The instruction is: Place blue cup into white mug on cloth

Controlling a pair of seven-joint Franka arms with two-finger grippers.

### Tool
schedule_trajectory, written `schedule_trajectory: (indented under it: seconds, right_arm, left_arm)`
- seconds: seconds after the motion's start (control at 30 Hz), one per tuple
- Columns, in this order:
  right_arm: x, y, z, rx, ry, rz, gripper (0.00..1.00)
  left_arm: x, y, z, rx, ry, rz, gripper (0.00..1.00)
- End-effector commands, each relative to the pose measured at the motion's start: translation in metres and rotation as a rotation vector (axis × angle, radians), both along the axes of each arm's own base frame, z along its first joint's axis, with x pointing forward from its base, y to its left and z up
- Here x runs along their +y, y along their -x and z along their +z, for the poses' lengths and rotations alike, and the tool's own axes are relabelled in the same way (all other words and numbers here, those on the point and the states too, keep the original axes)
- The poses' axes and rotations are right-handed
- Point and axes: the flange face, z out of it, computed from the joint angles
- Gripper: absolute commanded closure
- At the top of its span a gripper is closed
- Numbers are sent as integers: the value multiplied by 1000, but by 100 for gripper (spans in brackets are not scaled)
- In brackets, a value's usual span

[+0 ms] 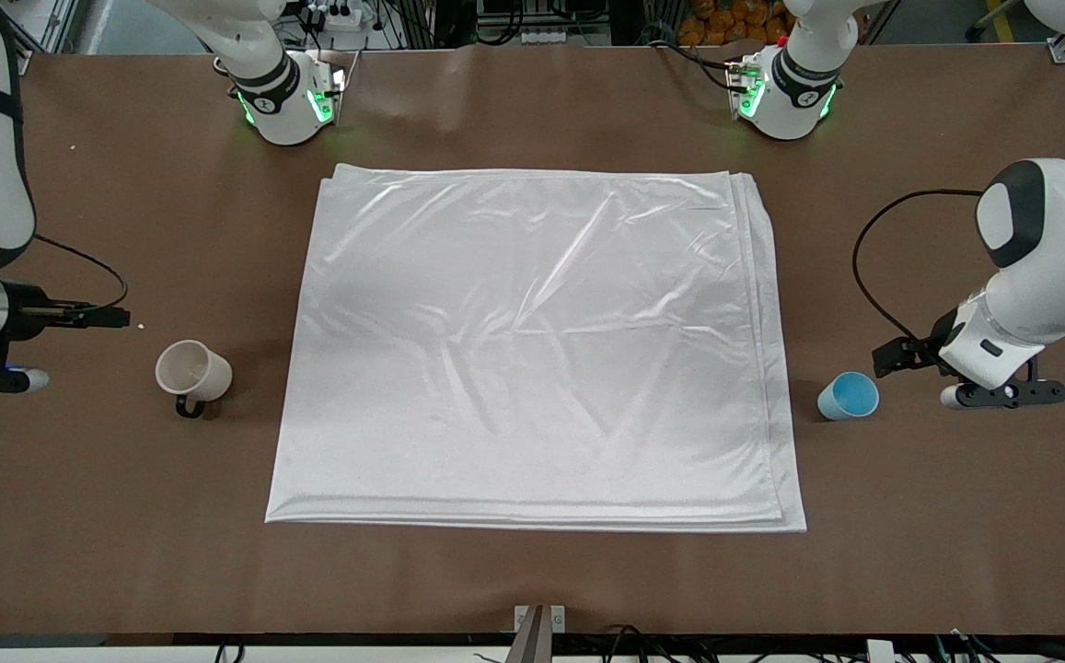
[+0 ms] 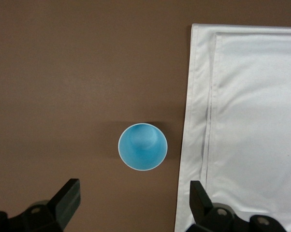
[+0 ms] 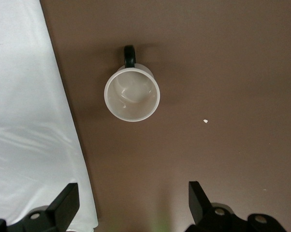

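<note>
Front view: the blue cup [image 1: 848,396] stands upright on the bench [image 1: 532,571], mouth up, just off the cloth [image 1: 532,350] toward my left arm's end; the white mug [image 1: 192,370] stands at the other end, handle toward the camera. My left wrist view shows the cup's brighter blue inside, my left gripper [image 2: 135,203] released above it. My right wrist view: right gripper [image 3: 133,203] spread empty over the mug's pale inside.

Brown table [image 1: 532,101] — one white crumb [image 3: 205,121]
</note>
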Motion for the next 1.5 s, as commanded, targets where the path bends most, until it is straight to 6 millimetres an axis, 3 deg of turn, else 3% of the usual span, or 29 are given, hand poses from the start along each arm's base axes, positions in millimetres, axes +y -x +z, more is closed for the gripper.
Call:
schedule_trajectory:
  seconds: [0.0,0.3,0.43,0.67,0.97,1.3,1.47]
  right_arm:
    - [-18,-17,-30,9,-1,-5,0]
    - [-18,-33,-93,22,-17,-12,0]
    - [-16,-35,-113,38,-19,-13,0]
    - [-14,-38,-142,57,-30,-12,2]
    - [-14,-41,-154,45,-34,-15,6]
    - [-12,-46,-164,19,-24,-47,9]
    - [-5,-51,-172,-1,-17,-57,9]
  left_arm:
    - [3,-3,-23,-4,-18,-22,0]
    - [6,-7,-52,14,-53,-56,0]
    - [23,-10,-63,9,-62,-45,0]
    - [38,-12,-102,5,-32,-26,0]
    - [36,-4,-133,12,-12,-21,0]
    - [46,-4,-151,10,1,-6,1]
    - [45,-4,-156,8,6,-6,44]
